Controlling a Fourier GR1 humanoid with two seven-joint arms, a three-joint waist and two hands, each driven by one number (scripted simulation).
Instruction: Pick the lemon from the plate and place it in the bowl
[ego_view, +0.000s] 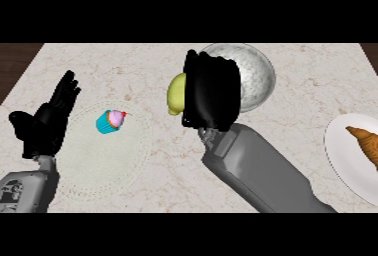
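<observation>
— Yellow lemon (176, 94) sits curled inside the right hand (212, 92), poking out on its left side, held just at the bowl (255, 75) rim.
— So the bowl lies just right of the lemon. And the left hand (46, 122)?
— Spread, resting by the plate (100, 165) with the cupcake (111, 121).

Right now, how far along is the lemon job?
Done: the lemon is off the plate, which now carries only a cupcake. In hand: the right hand holds the lemon at the bowl's left rim. Left: move it over the bowl and release. The left hand rests open at the left.
</observation>
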